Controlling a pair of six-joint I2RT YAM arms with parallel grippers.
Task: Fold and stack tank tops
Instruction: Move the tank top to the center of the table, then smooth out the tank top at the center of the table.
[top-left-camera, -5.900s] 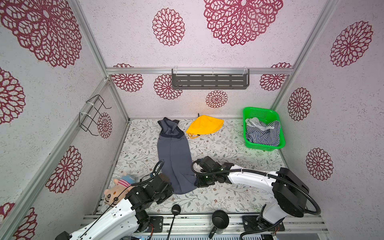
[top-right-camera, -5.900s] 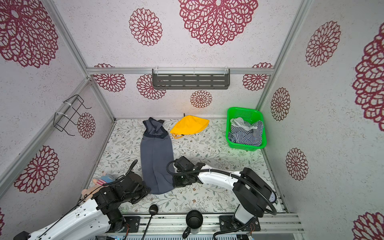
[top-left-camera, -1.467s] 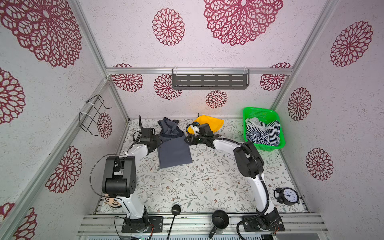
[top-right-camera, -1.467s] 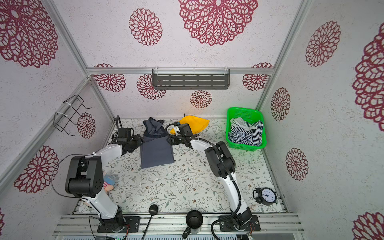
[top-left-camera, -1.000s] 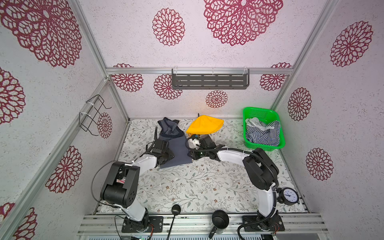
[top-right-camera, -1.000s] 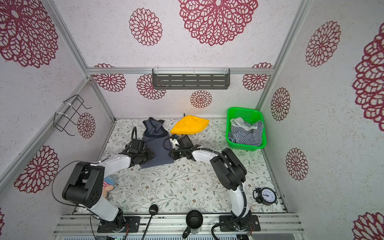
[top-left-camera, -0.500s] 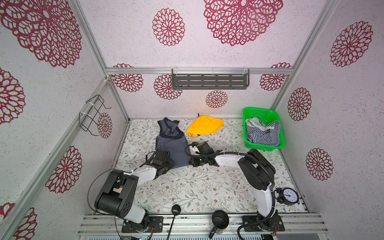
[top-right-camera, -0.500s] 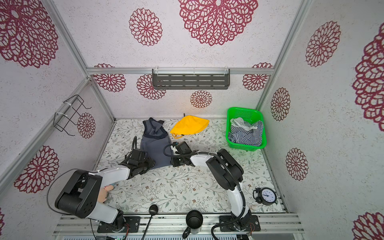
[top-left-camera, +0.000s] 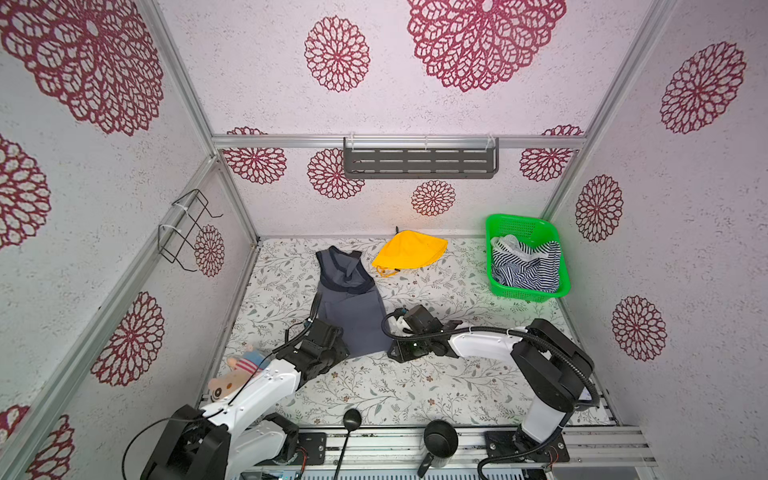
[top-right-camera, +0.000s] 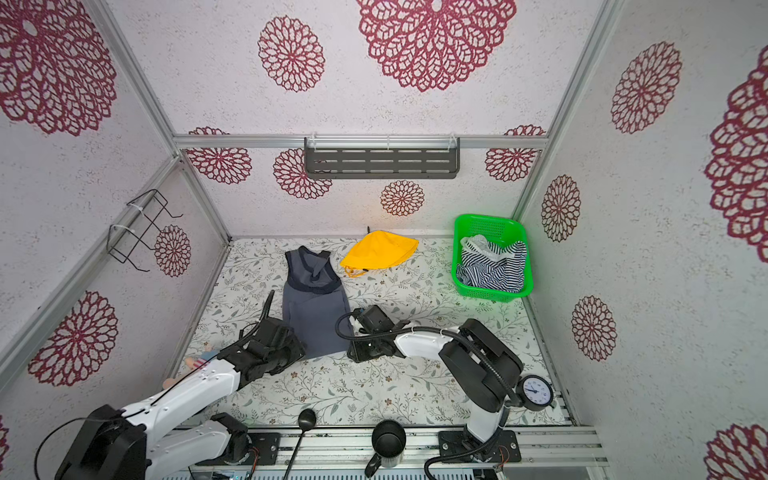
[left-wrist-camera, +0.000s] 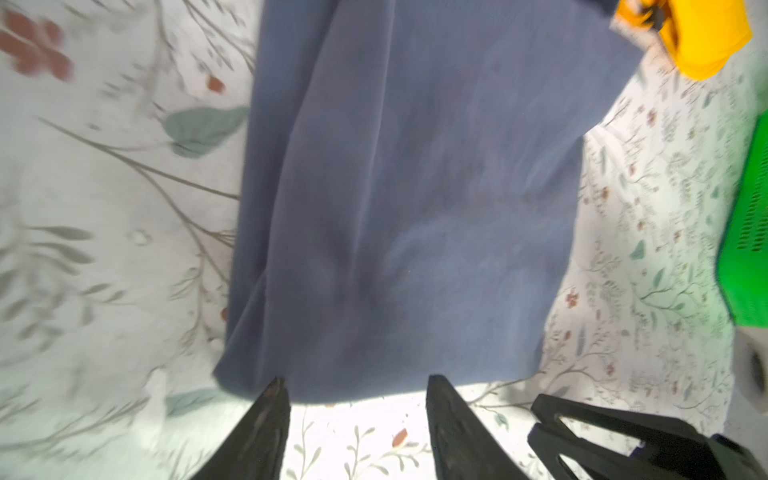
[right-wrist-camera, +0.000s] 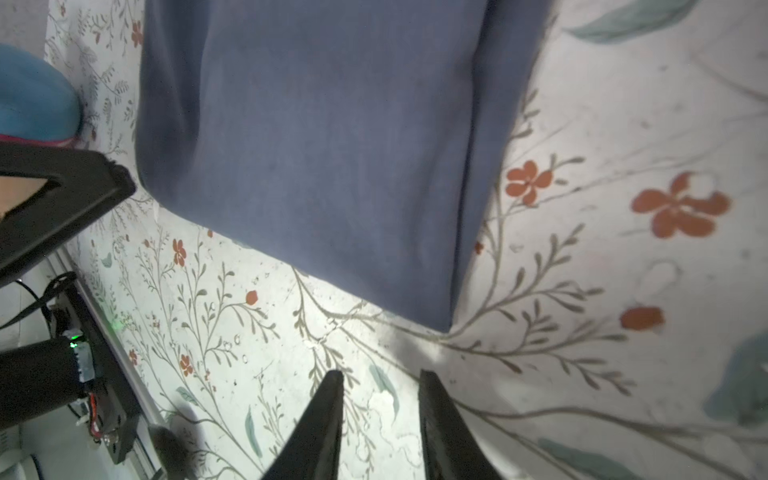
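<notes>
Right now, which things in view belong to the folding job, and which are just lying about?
Job: grey-blue tank top, spread out between the arms; striped tank top, bunched in the green basket.
Lying about: yellow hat, plush toy, ladle, black mug, round dial.

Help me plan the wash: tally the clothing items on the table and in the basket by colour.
Slate grey-blue cloth tank top: 1
Navy-and-white striped cloth top, in the green plastic basket: 1
Yellow cloth hat: 1
Total: 3
</notes>
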